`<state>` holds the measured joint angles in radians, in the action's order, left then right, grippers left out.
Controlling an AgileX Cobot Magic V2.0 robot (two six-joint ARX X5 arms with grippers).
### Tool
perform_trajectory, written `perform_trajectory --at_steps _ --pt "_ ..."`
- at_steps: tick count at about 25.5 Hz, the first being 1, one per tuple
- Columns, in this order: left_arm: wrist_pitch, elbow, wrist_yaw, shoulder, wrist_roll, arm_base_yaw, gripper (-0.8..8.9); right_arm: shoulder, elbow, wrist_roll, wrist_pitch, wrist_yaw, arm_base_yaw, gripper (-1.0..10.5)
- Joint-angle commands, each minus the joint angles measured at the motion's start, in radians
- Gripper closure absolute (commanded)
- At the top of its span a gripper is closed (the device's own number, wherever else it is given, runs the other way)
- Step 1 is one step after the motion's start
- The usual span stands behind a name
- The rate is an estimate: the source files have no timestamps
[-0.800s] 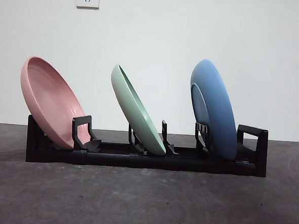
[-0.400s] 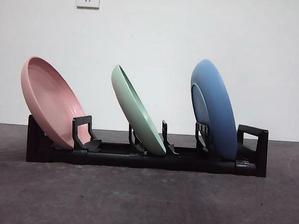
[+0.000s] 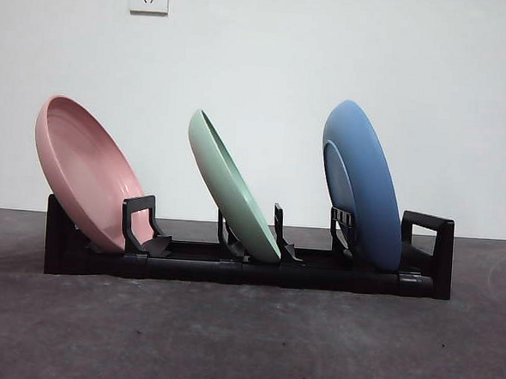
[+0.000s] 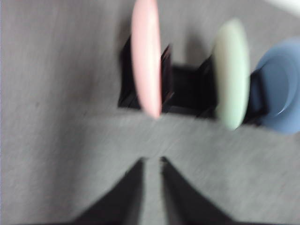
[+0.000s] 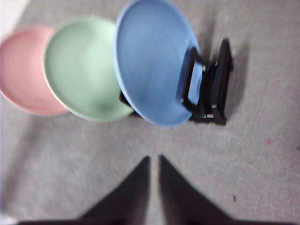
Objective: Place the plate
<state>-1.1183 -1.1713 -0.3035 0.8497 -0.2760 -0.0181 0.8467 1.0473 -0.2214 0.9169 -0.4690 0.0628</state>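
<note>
Front view: pink plate point(image 3: 87, 171), green plate point(image 3: 232, 188), blue plate point(image 3: 365, 183) racked — both arms' fingers clenched, empty.

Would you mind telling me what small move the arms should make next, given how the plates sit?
Probably just open the right gripper and move it in toward the blue plate. The pink plate, green plate and blue plate all lean in the black rack, and the left gripper and right gripper hold nothing, but placing isn't finished yet.
</note>
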Motion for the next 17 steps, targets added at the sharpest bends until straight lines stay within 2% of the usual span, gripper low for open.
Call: perform_trajectory --at_steps 1,2,5,8,12,17 --pt "0.004 -0.018 -0.005 0.027 0.040 -0.002 5.49 0.042 0.016 0.061 0.001 -0.002 0.013 6.9" --pt "0.006 -0.018 -0.005 0.032 0.040 -0.002 4.93 0.056 0.016 0.069 0.004 -0.002 0.018 6.5" --pt "0.011 -0.018 -0.005 0.037 0.040 -0.002 4.93 0.076 0.019 0.063 0.005 -0.004 0.043 6.5" --pt "0.012 -0.018 -0.005 0.037 0.040 -0.002 4.96 0.145 0.069 0.013 0.001 -0.004 0.085 6.5" --pt "0.020 -0.018 -0.005 0.037 0.040 -0.002 4.97 0.349 0.230 0.015 0.000 -0.004 0.146 6.5" --pt "0.047 -0.018 -0.004 0.039 0.040 -0.002 4.97 0.600 0.393 0.054 -0.051 -0.002 0.212 6.5"
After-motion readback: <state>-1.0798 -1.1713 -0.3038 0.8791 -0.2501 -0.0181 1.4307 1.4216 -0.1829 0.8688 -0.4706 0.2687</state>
